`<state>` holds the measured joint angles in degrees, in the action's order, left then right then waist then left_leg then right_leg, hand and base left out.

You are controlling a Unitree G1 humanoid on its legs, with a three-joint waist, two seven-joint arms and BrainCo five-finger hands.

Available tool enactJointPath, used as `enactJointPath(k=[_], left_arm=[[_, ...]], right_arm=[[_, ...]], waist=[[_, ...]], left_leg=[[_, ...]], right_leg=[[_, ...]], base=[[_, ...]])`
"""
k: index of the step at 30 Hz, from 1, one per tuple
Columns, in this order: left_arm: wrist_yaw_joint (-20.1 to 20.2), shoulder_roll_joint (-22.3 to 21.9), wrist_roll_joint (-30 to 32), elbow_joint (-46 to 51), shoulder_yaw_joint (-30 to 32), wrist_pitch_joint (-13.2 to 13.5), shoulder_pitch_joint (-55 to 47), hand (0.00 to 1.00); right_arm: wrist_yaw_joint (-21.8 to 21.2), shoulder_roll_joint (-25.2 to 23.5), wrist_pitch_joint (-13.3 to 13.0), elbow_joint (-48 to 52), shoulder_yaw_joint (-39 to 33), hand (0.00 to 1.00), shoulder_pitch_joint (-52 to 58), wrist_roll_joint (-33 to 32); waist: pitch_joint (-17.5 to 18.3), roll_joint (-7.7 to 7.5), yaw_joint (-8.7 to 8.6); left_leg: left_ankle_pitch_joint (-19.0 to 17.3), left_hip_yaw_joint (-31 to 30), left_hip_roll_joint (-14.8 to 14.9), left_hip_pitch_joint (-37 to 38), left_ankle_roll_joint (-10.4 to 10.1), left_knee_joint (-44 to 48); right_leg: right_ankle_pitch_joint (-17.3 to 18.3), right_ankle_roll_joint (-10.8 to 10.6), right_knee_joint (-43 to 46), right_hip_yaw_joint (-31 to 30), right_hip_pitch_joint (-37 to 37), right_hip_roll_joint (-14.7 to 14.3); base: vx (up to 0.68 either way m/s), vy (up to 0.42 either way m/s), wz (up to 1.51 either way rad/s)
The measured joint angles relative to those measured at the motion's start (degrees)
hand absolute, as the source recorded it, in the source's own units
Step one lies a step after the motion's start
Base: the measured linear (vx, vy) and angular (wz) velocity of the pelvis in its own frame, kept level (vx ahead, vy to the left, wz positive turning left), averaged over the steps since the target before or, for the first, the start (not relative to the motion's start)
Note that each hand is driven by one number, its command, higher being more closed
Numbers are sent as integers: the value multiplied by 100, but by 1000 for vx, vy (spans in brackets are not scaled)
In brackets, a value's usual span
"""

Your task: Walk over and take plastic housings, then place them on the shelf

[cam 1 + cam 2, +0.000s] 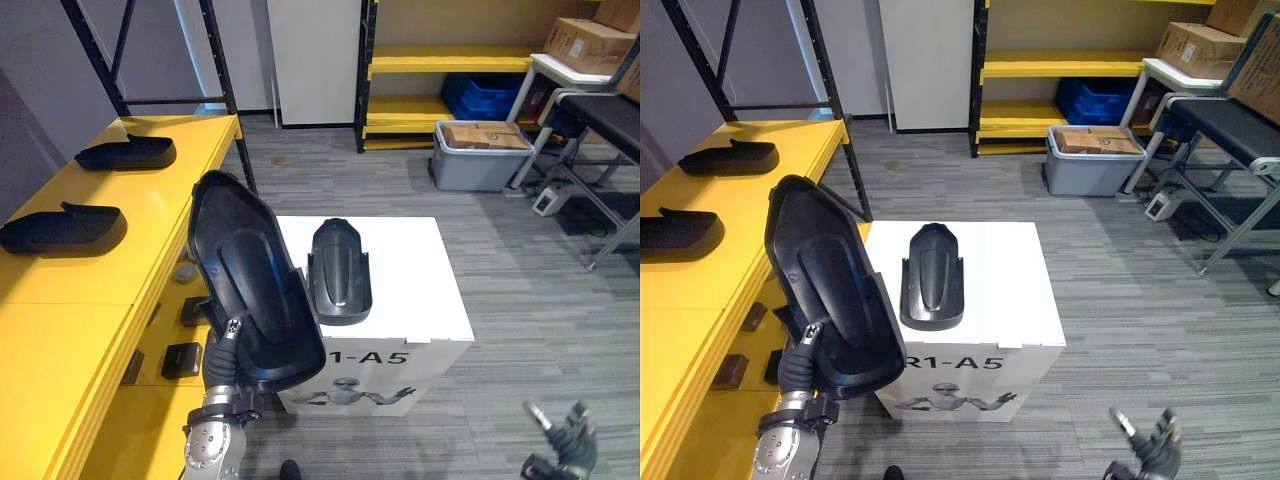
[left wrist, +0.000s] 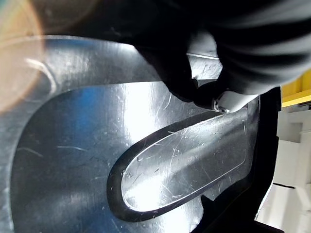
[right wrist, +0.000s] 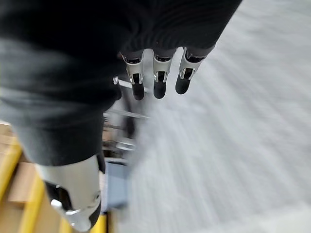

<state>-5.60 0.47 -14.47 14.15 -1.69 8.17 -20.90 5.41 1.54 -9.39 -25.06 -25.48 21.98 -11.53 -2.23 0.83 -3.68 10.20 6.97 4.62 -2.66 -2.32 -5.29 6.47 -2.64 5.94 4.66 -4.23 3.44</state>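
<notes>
Left of the white cardboard box [image 1: 420, 290] runs the flat yellow metal shelf [image 1: 150, 215]. Two shallow black plastic housings lie on it, well apart: one about level with the box's far edge [image 1: 60, 228], one farther back [image 1: 127, 152]. Between the shelf and the box, at the box's near left corner, my left robot hand [image 1: 225, 350] is clamped on the lower edge of a large black plastic housing [image 1: 250, 290]. My thumb is pressed on its hollow inner face, which the left wrist view shows up close. The housing stands nearly upright above my hand, its long axis leaning up and away from the box toward the shelf. On top of the box lies a smaller black plastic housing [image 1: 340, 270], its long axis running front to back, untouched. Right of the box and well apart from it, my right robot hand [image 1: 570, 435] hangs low over the floor, fingers [image 3: 155, 82] loose and holding nothing. The shelf lies to the left of the held housing, on my left arm's side, so I judge the placing turns on swinging it leftward and tipping its long axis down flat onto the bare shelf.
</notes>
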Motion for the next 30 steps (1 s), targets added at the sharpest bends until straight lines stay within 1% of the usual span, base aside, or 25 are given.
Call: enactJointPath(k=[2, 5, 6, 7, 9, 12, 13, 14, 15, 16, 17, 18, 19, 20, 21, 22, 23, 24, 25, 26, 27, 28, 29, 30], left_arm=[[31, -24, 7, 69, -9, 0, -9, 100], [59, -86, 16, 154, -56, 0, -18, 100], [64, -148, 24, 223, -93, 0, -16, 100], [64, -158, 29, 239, -107, 0, -17, 100], [66, -226, 130, 285, -176, 2, -11, 100], [49, -258, 172, 321, -217, 1, -5, 100], [15, -268, 209, 432, -211, 1, -2, 100], [-22, -270, 226, 564, -212, 2, 7, 100], [-33, -281, 225, 631, -220, 2, 10, 100], [-52, -311, 225, 713, -245, 2, 22, 100], [-67, -316, 224, 720, -267, 2, 86, 100], [-65, -309, 227, 716, -268, 6, 131, 100], [-83, -316, 220, 709, -298, 9, 172, 100], [-94, -319, 221, 681, -317, 12, 190, 100], [-90, -318, 223, 614, -345, 18, 231, 100], [-93, -279, 223, 440, -448, 20, 331, 100], [-89, -245, 223, 341, -563, 25, 417, 100], [-89, -223, 223, 306, -595, 26, 461, 100], [-87, -189, 223, 264, -618, 36, 537, 100], [-83, -200, 225, 148, -667, 22, 571, 100], [-70, -190, 231, 106, -683, 11, 575, 100], [-56, -169, 234, 30, -779, 6, 609, 100], [-24, -155, 248, -39, -892, -3, 714, 100], [-22, -136, 278, -75, -1004, -3, 843, 100]], right_arm=[[-204, -106, 52, -360, 260, 0, 74, -53], [-465, -217, 160, -949, 752, 0, 62, -70], [-519, -242, 197, -1093, 1000, 0, 8, -47], [-531, -249, 199, -1124, 1039, 0, -1, -33], [-606, -259, 240, -1309, 1302, 0, -95, 62], [-641, -236, 244, -1464, 1453, 0, -312, 172], [-633, -217, 244, -1493, 1549, 0, -398, 230], [-631, -203, 245, -1508, 1577, 0, -443, 292], [-620, -194, 244, -1506, 1651, 0, -475, 294], [-610, -160, 245, -1518, 1658, 0, -559, 313], [-596, -135, 245, -1543, 1642, 0, -620, 319], [-581, -151, 240, -1604, 1645, 0, -667, 337], [-557, -50, 254, -1780, 1642, 0, -801, 402], [-542, 56, 264, -1873, 1645, 0, -876, 410], [-535, 111, 265, -1890, 1643, 0, -885, 410], [-518, 200, 265, -2011, 1650, 0, -944, 411], [-489, 246, 270, -2239, 1645, 0, -1074, 412], [-478, 266, 277, -2368, 1641, 0, -1141, 412], [-459, 290, 318, -2408, 1639, 0, -1289, 415], [-454, 308, 358, -2463, 1636, 0, -1372, 425], [-451, 297, 367, -2524, 1646, 0, -1397, 434], [-459, 254, 399, -2573, 1647, 0, -1401, 578], [-459, 227, 432, -2596, 1647, 0, -1384, 674], [-462, 201, 450, -2606, 1650, 0, -1360, 757]], waist=[[30, 4, 49], [43, -1, 203], [42, 4, 221], [40, 2, 224], [25, -1, 297], [-10, -15, 455], [-46, -8, 499], [-85, -42, 507], [-103, -34, 533], [-145, -5, 575], [-240, -70, 585], [-315, -191, 574], [-337, -172, 625], [-336, -86, 600], [-333, -75, 570], [-315, -81, 470], [-305, -101, 444], [-295, -179, 452], [-312, -184, 484], [-319, -126, 398], [-328, -141, 386], [-328, -141, 396], [-331, -134, 371], [-346, -101, 275]], left_leg=[[-26, -11, 4, 43, 25, -1], [-52, -40, -1, 95, 36, -2], [-52, -59, -9, 37, 36, -2], [-52, -74, -12, 24, 36, -2], [-52, -101, -64, -33, 36, -1], [-4, -462, -217, -138, 61, 6], [158, -759, -332, -268, 95, 58], [192, -1080, -460, -430, 140, 161], [186, -1219, -535, -514, 147, 198], [89, -1225, -613, -666, 279, 231], [-318, -821, -709, -754, 805, 315], [-442, -444, -728, -835, 936, 508], [-666, 476, -523, -1086, 964, 1035], [-846, 1333, -282, -1069, 981, 1319], [-844, 1616, -237, -1037, 989, 1342], [-851, 1888, -290, -944, 998, 1257], [-864, 2047, -444, -918, 979, 1083], [-893, 2142, -540, -924, 927, 1040], [-878, 2086, -538, -1134, 1152, 1647], [-1085, 1933, -711, -1084, 1025, 1633], [-1104, 1897, -803, -993, 1049, 1553], [-1168, 1802, -929, -868, 1118, 1504], [-1243, 1607, -1038, -750, 1141, 1481], [-1276, 1348, -1093, -659, 1140, 1450]], right_leg=[[3, -5, -3, 47, -66, 2], [68, -102, -33, 126, -197, 6], [82, -119, -32, 289, -247, 14], [85, -124, -32, 337, -260, 18], [121, -164, -23, 674, -316, 72], [273, -174, 216, 1125, -410, 177], [398, -173, 377, 1415, -414, 218], [528, -181, 551, 1772, -408, 291], [576, -192, 628, 1969, -410, 329], [625, -220, 716, 2369, -436, 394], [619, -216, 677, 2803, -557, 525], [621, -216, 645, 2965, -597, 670], [629, -226, 654, 3309, -663, 758], [645, -253, 693, 3585, -794, 750], [662, -281, 726, 3681, -879, 749], [650, -288, 741, 3850, -996, 830], [643, -288, 690, 3877, -1023, 946], [645, -271, 576, 3903, -1027, 1073], [795, -378, 546, 3931, -1032, 1189], [741, -357, 607, 3985, -1138, 1261], [684, -276, 688, 3986, -1169, 1335], [598, -155, 1090, 3974, -1158, 1526], [518, 40, 1758, 3878, -1051, 1761], [596, 295, 2464, 3265, -749, 1803]], base=[[-22, 2, 6], [-52, -2, 19], [-42, -3, 40], [-14, -5, 66], [-13, -4, 80], [6, -5, 93], [16, -1, 139], [18, -2, 151], [32, -2, 166], [59, 13, 182], [75, 37, 189], [71, 69, 183], [124, 78, 157], [151, 66, 149], [238, 50, 160], [236, 63, 154], [273, 129, 138], [254, 167, 81], [258, 156, 54], [213, 107, 45], [226, 137, 45], [212, 183, 52], [239, 227, 82], [183, 173, 81]])
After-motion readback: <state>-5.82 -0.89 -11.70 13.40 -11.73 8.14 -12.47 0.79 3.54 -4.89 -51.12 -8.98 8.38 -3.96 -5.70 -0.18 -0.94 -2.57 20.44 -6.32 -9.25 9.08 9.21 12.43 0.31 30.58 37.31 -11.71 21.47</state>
